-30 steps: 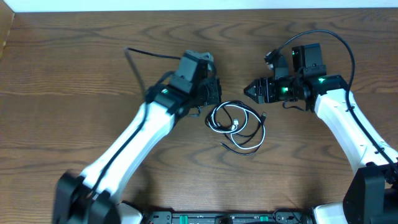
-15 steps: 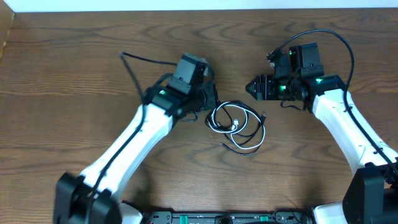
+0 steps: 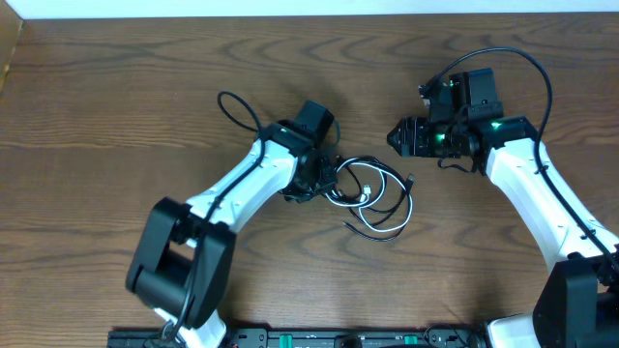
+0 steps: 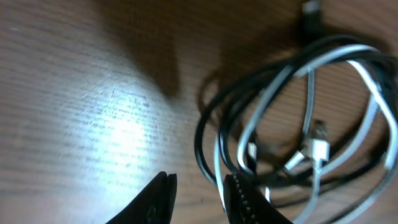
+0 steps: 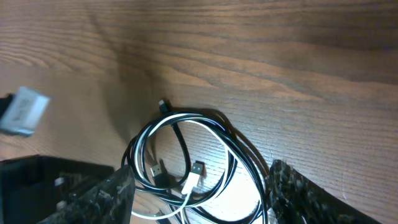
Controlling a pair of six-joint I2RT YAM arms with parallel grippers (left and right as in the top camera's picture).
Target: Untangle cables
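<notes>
- left gripper (image 4: 199, 198): two dark fingertips (image 4: 160, 198), one ribbed on its inner face. Narrow gap between them with bare wood showing through, so the jaws are slightly apart and clamp nothing.
- One fingertip sits right at the outer loop of the black cord (image 4: 200, 134); can't tell if it touches.
- Cables: the black cord and the white cord (image 4: 309, 87) are thin, round and glossy. They are wound together in overlapping loops, flat on the table (image 3: 116, 97) between the two grippers.
- White plug (image 4: 318, 149): small, rectangular, lying inside the loops.
- Black plug (image 3: 410, 181): pokes out of the coil's edge on the right arm's side.
- right gripper (image 3: 395, 137): beyond the coil and clear of it. Its dark, speckled fingers (image 5: 292, 190) stand wide apart and hold nothing.
- Table: dark brown wood, long streaky grain, somewhat shiny.
</notes>
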